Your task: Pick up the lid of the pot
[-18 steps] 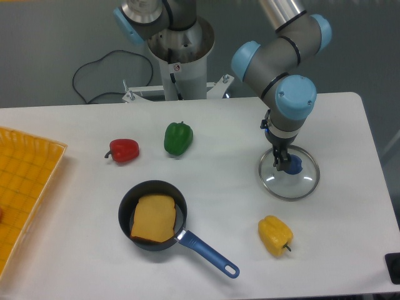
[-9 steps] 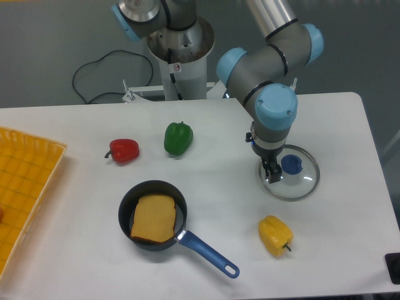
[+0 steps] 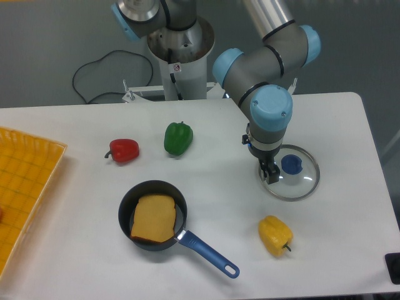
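Note:
My gripper point(image 3: 267, 147) points down over the left edge of the pot lid. Its fingertips are too unclear to tell how far apart they stand. The pot lid point(image 3: 305, 183) lies on the right side of the table, a round see-through disc with a thin rim. A blue knob point(image 3: 291, 164) sits at its middle, just right of the gripper. Part of the lid's upper left rim is hidden behind the gripper. Whether the gripper touches the lid cannot be told.
A black pan point(image 3: 126, 229) with a blue handle holds a brown-orange piece at lower left. A yellow pepper point(image 3: 275, 235) lies below the lid, a green pepper point(image 3: 179, 138) left of centre, a red pepper point(image 3: 124, 150) farther left. An orange crate point(image 3: 31, 187) borders the left side.
The gripper has shifted left, from over the knob's left side to the lid's left edge. More of the knob shows. The lid and other objects have stayed put.

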### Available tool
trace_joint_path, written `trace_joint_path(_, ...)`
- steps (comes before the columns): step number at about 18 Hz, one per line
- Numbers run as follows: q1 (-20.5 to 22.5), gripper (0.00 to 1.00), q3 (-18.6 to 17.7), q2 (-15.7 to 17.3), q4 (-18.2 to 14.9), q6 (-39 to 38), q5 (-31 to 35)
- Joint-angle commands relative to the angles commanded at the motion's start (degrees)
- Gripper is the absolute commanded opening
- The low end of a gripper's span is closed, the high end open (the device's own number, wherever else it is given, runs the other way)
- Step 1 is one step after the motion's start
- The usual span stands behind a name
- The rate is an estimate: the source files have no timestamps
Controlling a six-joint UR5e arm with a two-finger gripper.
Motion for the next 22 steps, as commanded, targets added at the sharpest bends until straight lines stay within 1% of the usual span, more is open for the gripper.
trace_joint_path(4, -0.09, 1.0, 0.61, 0.09, 0.0, -0.09, 0.09)
trace_joint_path(22, 0.88, 1.0, 0.7, 0.35, -0.26, 0.61, 0.53)
